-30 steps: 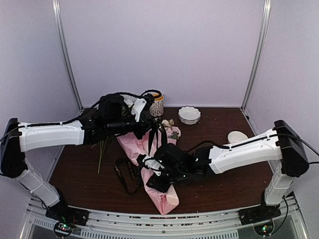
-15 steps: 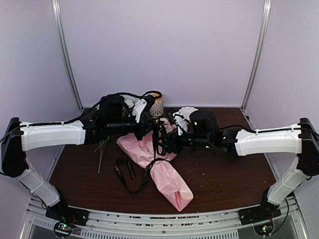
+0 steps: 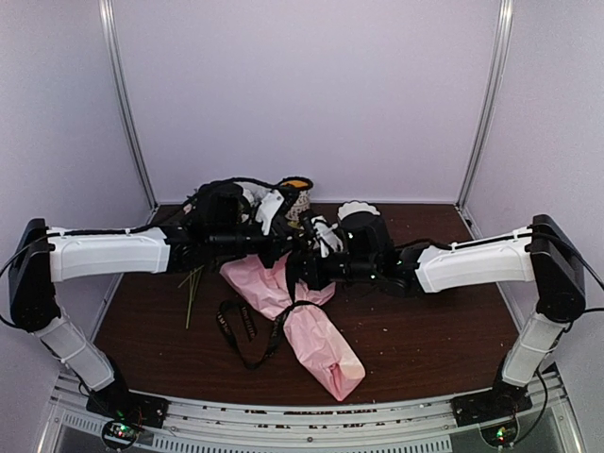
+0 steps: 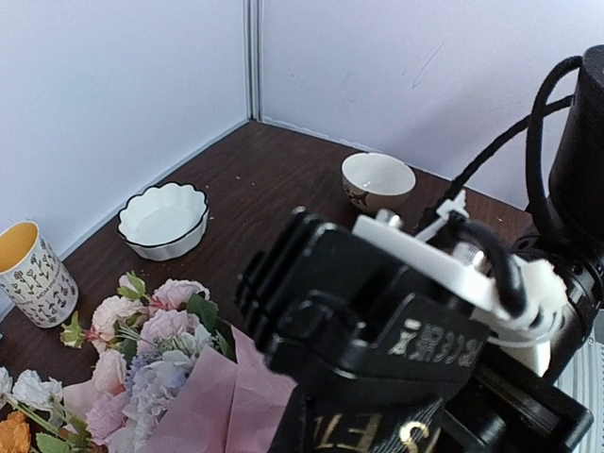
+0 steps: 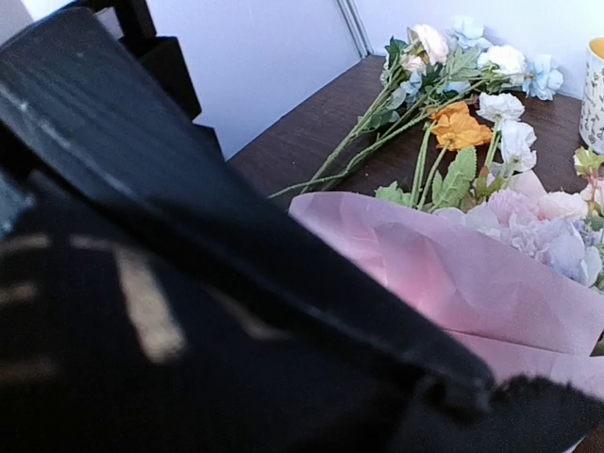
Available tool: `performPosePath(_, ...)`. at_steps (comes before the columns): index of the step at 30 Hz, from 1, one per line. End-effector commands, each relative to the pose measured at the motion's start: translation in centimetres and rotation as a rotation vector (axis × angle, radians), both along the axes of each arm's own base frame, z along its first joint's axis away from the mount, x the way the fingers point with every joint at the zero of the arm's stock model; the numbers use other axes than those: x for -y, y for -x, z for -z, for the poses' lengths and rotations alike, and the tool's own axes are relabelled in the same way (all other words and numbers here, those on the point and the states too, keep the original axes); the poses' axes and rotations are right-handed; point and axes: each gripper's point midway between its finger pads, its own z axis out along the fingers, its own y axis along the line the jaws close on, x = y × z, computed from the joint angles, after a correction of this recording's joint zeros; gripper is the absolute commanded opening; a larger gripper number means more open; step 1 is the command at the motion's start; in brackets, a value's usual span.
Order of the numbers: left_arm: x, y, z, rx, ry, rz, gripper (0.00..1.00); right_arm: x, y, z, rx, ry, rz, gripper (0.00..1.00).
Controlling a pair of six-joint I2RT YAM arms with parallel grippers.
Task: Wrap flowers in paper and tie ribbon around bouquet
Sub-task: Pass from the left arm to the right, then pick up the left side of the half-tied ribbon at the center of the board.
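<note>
While the left gripper [image 3: 287, 247] pinches the ribbon [image 3: 238, 326] at mid-frame, the band hangs upright just before the right gripper [image 3: 304, 263], whose jaw spread is hidden.

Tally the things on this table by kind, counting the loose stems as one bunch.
Bowls: 2 (white scalloped ceramic bowl, small round cream bowl)
Cups: 1 (tall patterned cream cup, yellow inside)
Bouquets: 1 (pink paper-wrapped bouquet)
Ribbons: 1 (flat black ribbon with gold lettering)
Loose-stem bunches: 1 (green-stemmed loose flowers)
Total: 6
</note>
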Motion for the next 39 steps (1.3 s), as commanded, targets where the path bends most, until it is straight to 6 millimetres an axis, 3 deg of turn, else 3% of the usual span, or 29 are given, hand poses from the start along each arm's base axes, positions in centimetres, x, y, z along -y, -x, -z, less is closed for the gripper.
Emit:
performPosePath(1,0.2,-0.2,-1.9,0.011,0.014,0.009,0.00,-0.4,-0.4,-1.4,-0.005,-0.058,0.001,0.00)
performPosePath(4,-1.1,0.5,-0.9,-0.053,-0.058,-0.008,0.65,0.0,-0.6,-1.2,-0.016,-0.048,0.013,0.00)
performPosePath(6,-2.4,1.5,0.3,-0.112,-0.114,-0.017,0.91,-0.1,-0.6,-0.9,-0.023,-0.036,0.007,0.00)
performPosePath(7,-3.0,2.1,1.0,-0.144,-0.139,-0.023,0.97,-0.1,-0.6,-0.8,-0.028,-0.031,0.004,0.00)
performPosePath(9,-4.4,3.6,3.1,-0.207,-0.203,-0.048,0.98,-0.2,-0.6,-0.6,-0.039,-0.032,0.006,0.00)
performPosePath(17,-7.5,11.3,13.4,-0.411,-0.506,-0.084,0.89,-0.1,-0.6,-0.5,-0.052,-0.026,0.007,0.00)
performPosePath(24,-10.1,12.9,19.8,-0.520,-0.767,-0.147,0.91,0.0,-0.4,-0.2,-0.065,-0.021,0.005,0.00)
performPosePath(27,-10.2,14.0,21.6,-0.583,-0.806,-0.130,0.88,0.2,-0.5,-0.5,-0.061,-0.016,0.016,0.00)
performPosePath(33,-10.8,14.6,22.2,-0.606,-0.795,-0.149,0.85,0.1,-0.6,-1.1,-0.052,-0.018,0.012,0.00)
performPosePath(35,-11.2,14.5,22.6,-0.607,-0.815,-0.167,0.66,0.1,-0.5,-1.3,-0.050,-0.020,0.008,0.00)
performPosePath(36,-11.5,14.6,22.8,-0.610,-0.824,-0.175,0.48,0.2,-0.5,-1.4,-0.049,-0.023,0.008,0.00)
performPosePath(38,-11.9,14.5,22.8,-0.609,-0.824,-0.200,0.00,0.3,-0.4,-1.8,-0.047,-0.027,0.011,0.00)
performPosePath(39,-12.2,14.2,22.6,-0.603,-0.818,-0.229,0.00,0.6,-0.5,-2.0,-0.043,-0.025,0.021,0.00)
